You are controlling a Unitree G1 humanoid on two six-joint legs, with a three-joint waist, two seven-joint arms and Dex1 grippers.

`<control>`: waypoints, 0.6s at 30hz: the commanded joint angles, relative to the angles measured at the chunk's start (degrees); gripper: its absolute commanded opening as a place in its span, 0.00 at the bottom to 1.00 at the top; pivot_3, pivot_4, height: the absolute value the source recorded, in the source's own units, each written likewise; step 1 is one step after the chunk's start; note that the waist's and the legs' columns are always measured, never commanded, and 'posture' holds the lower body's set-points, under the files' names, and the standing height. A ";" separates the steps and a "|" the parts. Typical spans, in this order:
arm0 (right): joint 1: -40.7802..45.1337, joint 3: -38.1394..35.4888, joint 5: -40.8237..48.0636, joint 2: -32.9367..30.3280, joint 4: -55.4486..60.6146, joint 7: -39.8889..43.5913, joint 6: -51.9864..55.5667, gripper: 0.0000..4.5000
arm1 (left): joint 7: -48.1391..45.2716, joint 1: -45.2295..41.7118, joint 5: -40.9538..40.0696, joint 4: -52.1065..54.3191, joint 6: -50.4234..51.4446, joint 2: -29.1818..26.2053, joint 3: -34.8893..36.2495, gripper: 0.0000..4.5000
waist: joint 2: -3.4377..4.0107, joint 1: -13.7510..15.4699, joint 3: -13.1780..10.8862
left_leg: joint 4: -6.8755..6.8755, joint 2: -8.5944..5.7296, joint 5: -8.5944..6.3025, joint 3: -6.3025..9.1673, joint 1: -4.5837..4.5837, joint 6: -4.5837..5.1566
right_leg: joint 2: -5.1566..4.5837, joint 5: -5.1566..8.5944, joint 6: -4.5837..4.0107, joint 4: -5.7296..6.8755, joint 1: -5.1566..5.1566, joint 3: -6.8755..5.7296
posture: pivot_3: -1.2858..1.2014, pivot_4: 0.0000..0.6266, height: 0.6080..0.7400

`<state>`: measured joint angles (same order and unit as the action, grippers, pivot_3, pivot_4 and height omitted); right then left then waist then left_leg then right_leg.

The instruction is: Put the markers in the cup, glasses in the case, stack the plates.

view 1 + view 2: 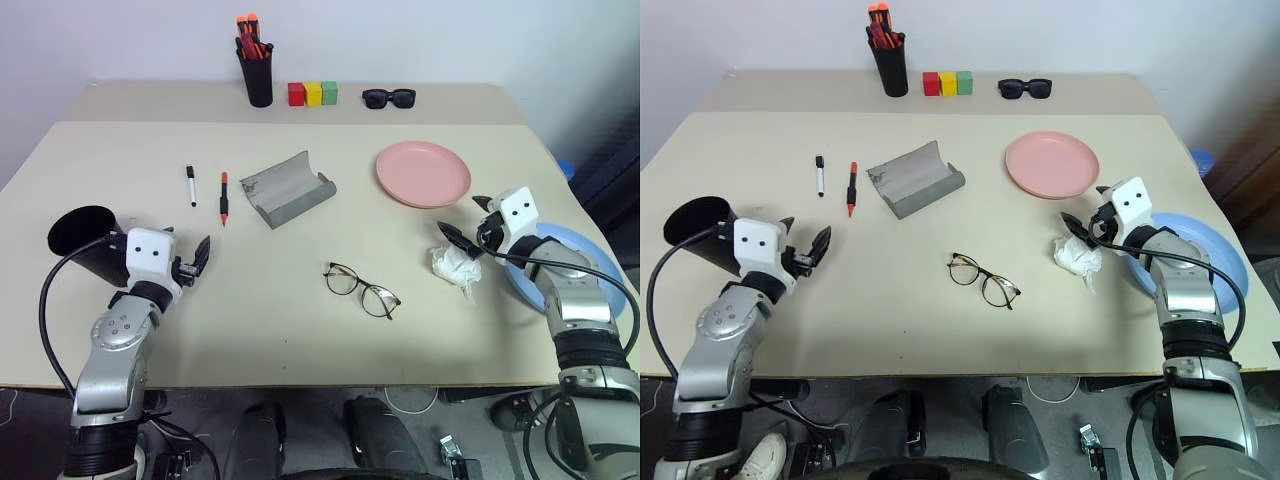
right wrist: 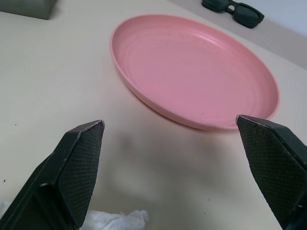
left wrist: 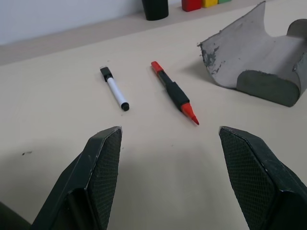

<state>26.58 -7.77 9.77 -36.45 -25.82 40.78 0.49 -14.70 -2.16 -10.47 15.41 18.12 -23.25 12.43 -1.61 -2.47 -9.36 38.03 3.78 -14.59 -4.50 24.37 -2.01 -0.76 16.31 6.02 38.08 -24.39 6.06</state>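
Observation:
The white marker [image 1: 191, 186] and the red-orange marker [image 1: 224, 197] lie side by side left of centre. Just right of them the grey case [image 1: 287, 189] lies open. The wire-framed glasses [image 1: 362, 290] rest mid-table near the front. At far left the black cup [image 1: 85, 240] sits tilted beside my left wrist. My left gripper [image 1: 190, 250] is open and empty, pointing at the markers [image 3: 116, 92]. The pink plate [image 1: 423, 173] lies at the right. My right gripper [image 1: 468, 220] is open just short of this plate [image 2: 192, 67]. The light blue plate [image 1: 560, 265] lies under my right forearm.
A crumpled white tissue [image 1: 455, 265] lies just below my right gripper. Along the back stand a black pen holder with orange-red markers [image 1: 258, 75], three coloured blocks [image 1: 313, 94] and dark sunglasses [image 1: 389, 97]. The blue plate lies close to the table's right edge.

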 commanded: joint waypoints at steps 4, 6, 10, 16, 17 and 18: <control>0.46 -1.08 0.57 0.19 2.58 -1.03 0.32 1.00 | 1.06 -0.27 0.81 0.80 -1.38 0.72 0.62 0.73 | 0.00 0.00 0.00 | 0.00 0.00 0.00 0.00 0.00 0.00 | 0.00 0.00 0.00 0.00 0.00 0.00 | 0.52 0.24 0.89; 0.57 -0.90 0.66 0.41 3.12 -1.09 0.55 1.00 | 1.33 -0.39 0.74 1.29 -0.98 0.90 0.70 0.73 | 0.00 0.00 0.00 | 0.00 0.00 0.00 0.00 0.00 0.00 | 0.00 0.00 0.00 0.00 0.00 0.00 | 0.52 0.24 0.89; 0.17 -0.66 0.73 0.88 4.65 -1.33 1.16 1.00 | 1.92 -0.91 0.58 1.30 -0.23 1.42 0.46 0.73 | 0.01 0.00 0.00 | 0.00 0.00 0.00 0.00 0.00 0.00 | 0.00 0.00 0.00 0.01 0.00 0.00 | 0.52 0.24 0.89; 0.70 0.27 0.74 2.81 7.70 -1.95 2.60 1.00 | 3.83 -3.12 1.04 1.04 2.44 2.79 -0.53 0.73 | 0.01 0.02 0.01 | 0.01 0.00 0.00 0.00 0.00 0.00 | 0.00 0.00 0.01 0.01 0.01 0.00 | 0.52 0.24 0.89; 1.10 0.42 0.84 3.16 8.09 -2.00 2.84 1.00 | 4.38 -4.09 1.29 0.63 3.16 3.08 -0.80 0.73 | 0.01 0.07 0.01 | 0.01 0.00 0.00 0.01 0.00 0.00 | 0.00 0.00 0.01 0.02 0.01 0.00 | 0.52 0.24 0.89; 0.94 0.58 0.95 3.69 9.37 -2.31 3.35 1.00 | 4.73 -4.71 1.20 0.46 3.91 3.27 -0.69 0.73 | 0.01 0.08 0.01 | 0.03 0.00 0.00 0.02 0.00 0.00 | 0.01 0.00 0.01 0.02 0.02 -0.01 | 0.52 0.24 0.89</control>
<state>26.41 -6.98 9.80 -33.12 -20.10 39.11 3.56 -10.86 -5.64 -9.79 14.82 21.24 -20.04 11.88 -1.61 -2.39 -9.36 38.07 3.77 -14.59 -4.49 24.37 -2.01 -0.75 16.31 6.03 38.11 -24.37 6.06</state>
